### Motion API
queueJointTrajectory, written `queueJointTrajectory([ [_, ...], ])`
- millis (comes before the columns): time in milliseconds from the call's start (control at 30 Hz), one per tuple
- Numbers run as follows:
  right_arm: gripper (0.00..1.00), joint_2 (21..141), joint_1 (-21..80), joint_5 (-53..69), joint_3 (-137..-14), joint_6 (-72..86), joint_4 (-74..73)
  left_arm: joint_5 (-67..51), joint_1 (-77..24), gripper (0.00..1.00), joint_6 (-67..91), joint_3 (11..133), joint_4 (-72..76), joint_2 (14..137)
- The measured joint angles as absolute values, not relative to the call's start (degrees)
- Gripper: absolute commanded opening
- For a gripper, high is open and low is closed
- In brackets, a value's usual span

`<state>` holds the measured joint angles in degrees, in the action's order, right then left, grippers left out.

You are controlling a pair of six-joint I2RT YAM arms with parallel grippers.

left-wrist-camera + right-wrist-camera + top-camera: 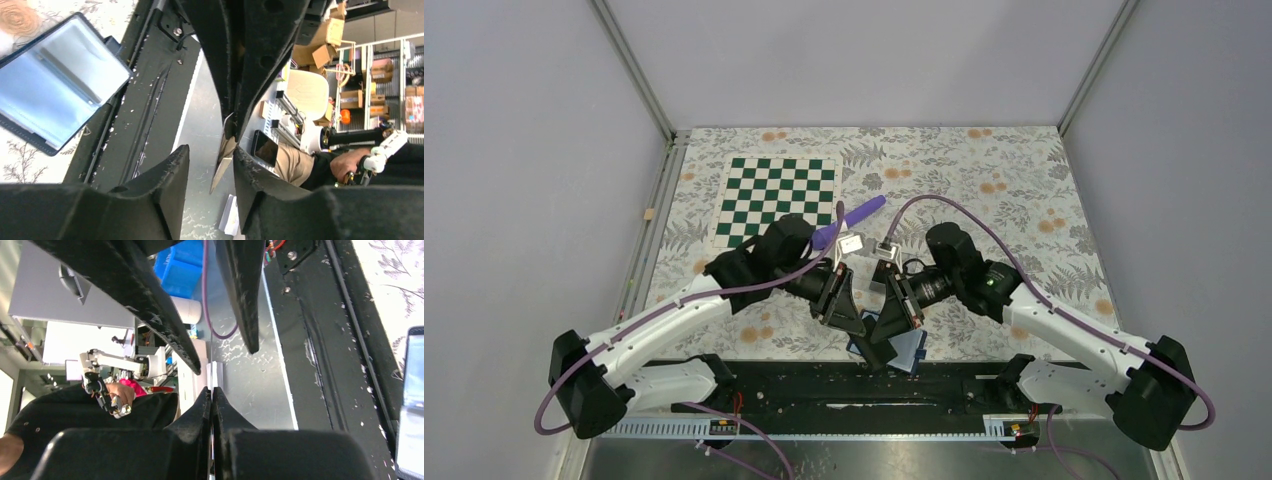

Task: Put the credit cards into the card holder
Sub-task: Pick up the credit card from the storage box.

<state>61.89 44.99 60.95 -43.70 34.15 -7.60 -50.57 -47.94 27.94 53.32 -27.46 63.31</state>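
floral table (984, 180) – card holder (55, 80) open; right pincer (212, 390) grips credit card (222, 159), left pincer (211, 150) agape.

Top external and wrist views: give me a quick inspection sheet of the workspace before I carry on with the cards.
Surface: floral cloth.
Job's things: card holder lies open at the near edge; one card is seen edge-on; another dark card seen behind the grippers.
Clutter: checkered mat, purple stick-like object, small block by the left rail.
Grippers: right gripper shut on the card; left gripper open around it.
Cables: purple cables loop over the arms.
Surroundings: grey walls; a person beyond the table.
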Motion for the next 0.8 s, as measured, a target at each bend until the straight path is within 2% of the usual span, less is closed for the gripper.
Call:
queueJointTrajectory([
  [100, 0.00, 61.39, 45.15, 58.08, -43.55, 33.47, -9.85, -46.22, -47.90, 0.50, 28.91, 51.55, -25.19, 62.11],
  [333, 0.00, 60.77, 43.66, 46.98, -40.03, 33.45, -13.72, -35.38, -46.28, 0.50, 35.88, 40.40, -15.86, 59.83],
  [567, 0.00, 58.24, 34.06, 36.58, -29.80, 37.78, -12.71, -28.62, -44.36, 0.45, 43.70, 30.65, -7.16, 68.27],
  [800, 0.00, 58.26, 32.56, 29.74, -22.94, 43.77, -6.87, -25.30, -43.90, 0.42, 47.90, 28.12, -0.03, 80.03],
])
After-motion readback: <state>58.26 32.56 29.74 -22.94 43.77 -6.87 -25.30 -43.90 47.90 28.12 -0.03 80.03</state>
